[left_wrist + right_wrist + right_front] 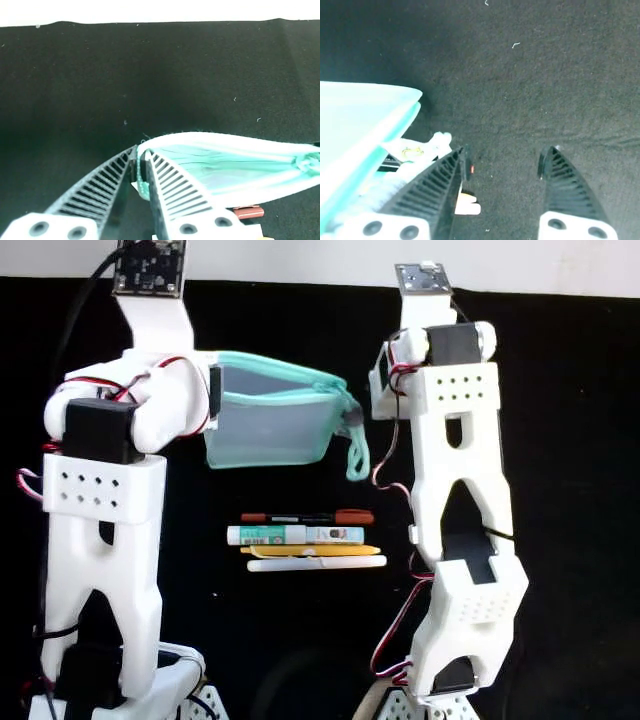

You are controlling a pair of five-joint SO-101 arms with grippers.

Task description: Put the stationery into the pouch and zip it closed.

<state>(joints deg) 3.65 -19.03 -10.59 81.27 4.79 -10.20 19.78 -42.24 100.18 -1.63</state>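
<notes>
Black cloth table (565,390); white band (300,255) behind; pouch (270,425) gripped.

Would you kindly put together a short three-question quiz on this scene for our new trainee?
1. True or false: the left hand is shut on one end of the pouch.
2. The right hand is: A) open; B) shut on a pen; C) shut on the zip.
3. How many stationery items lie on the table?

Key: 1 true; 2 A; 3 four.
</notes>
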